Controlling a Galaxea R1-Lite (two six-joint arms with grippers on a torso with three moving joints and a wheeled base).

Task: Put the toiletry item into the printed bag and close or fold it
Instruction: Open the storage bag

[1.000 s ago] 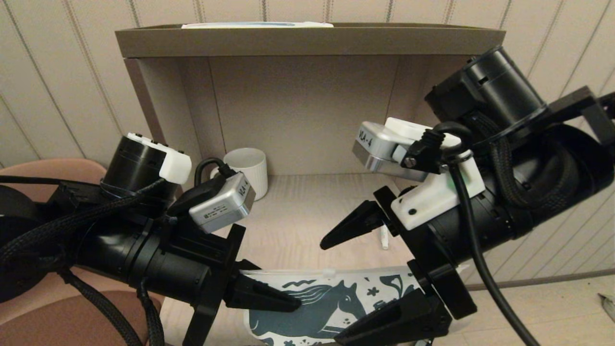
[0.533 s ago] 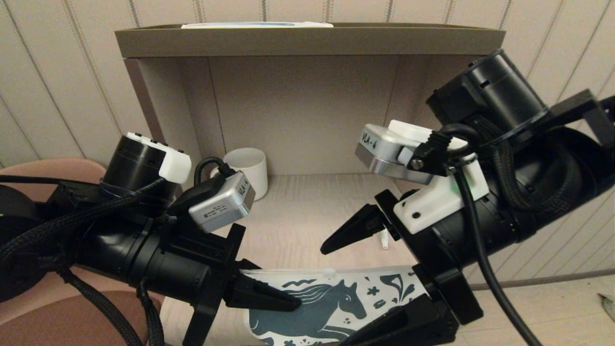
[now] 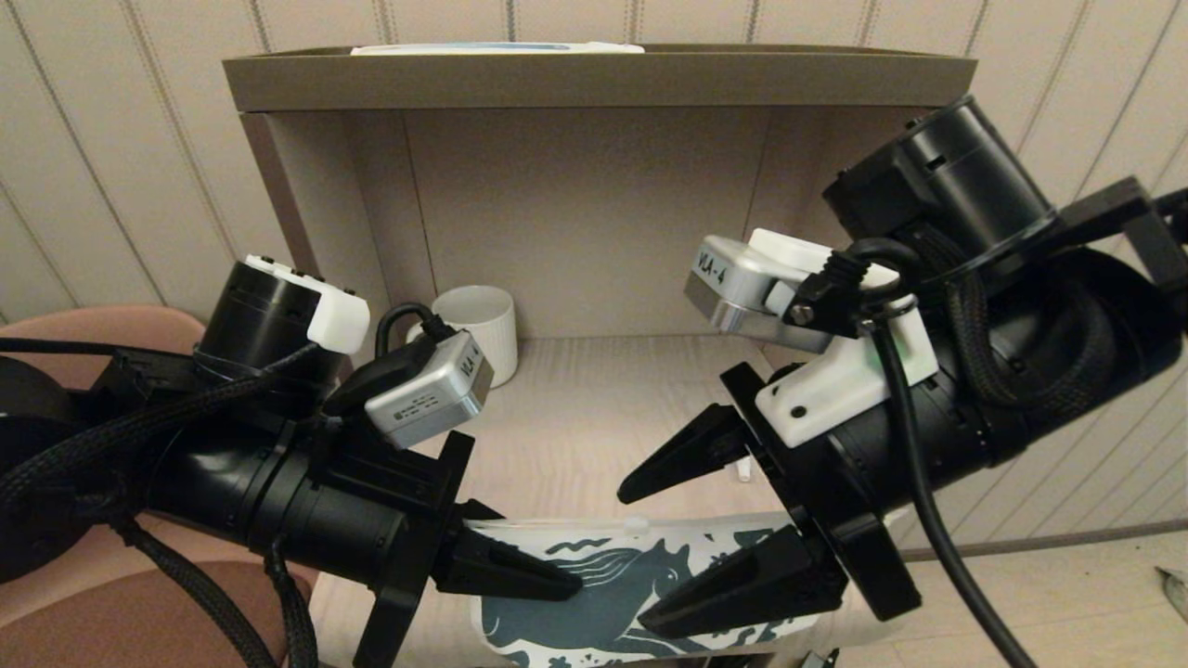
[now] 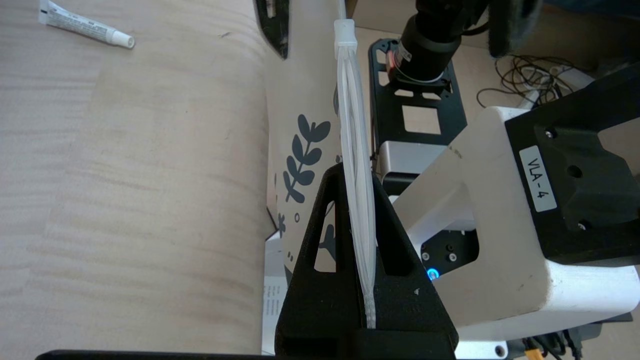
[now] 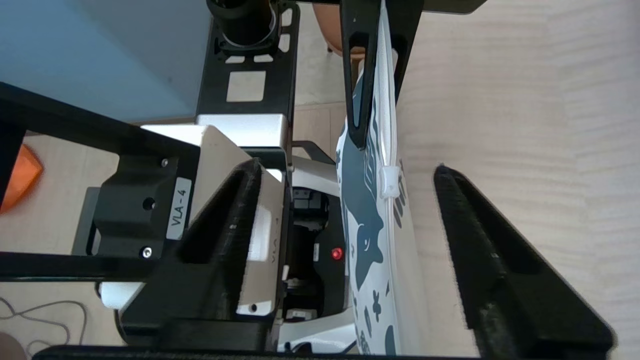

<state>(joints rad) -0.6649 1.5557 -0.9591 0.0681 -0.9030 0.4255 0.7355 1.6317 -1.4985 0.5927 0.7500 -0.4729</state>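
Observation:
The printed bag (image 3: 608, 568), white with a dark teal horse, stands on edge at the front of the wooden shelf floor. My left gripper (image 3: 564, 586) is shut on the bag's zip edge (image 4: 356, 150) at its left end. My right gripper (image 3: 631, 561) is open and straddles the bag (image 5: 370, 235), one finger on each side and neither touching, just short of the white zip slider (image 5: 390, 181). The toiletry item (image 4: 85, 29), a slim white tube, lies flat on the shelf floor behind the bag. In the head view only a sliver of the tube (image 3: 742, 469) shows behind the right wrist.
A ribbed white mug (image 3: 478, 325) stands at the back left of the open-fronted shelf box (image 3: 594, 82). Both arms are in front of its side walls. A brown chair (image 3: 93, 334) is at the far left, outside the box.
My right gripper's lower finger has come up and now lies across the horse print, and the jaws' gap has narrowed a little around the bag. The left gripper has held still.

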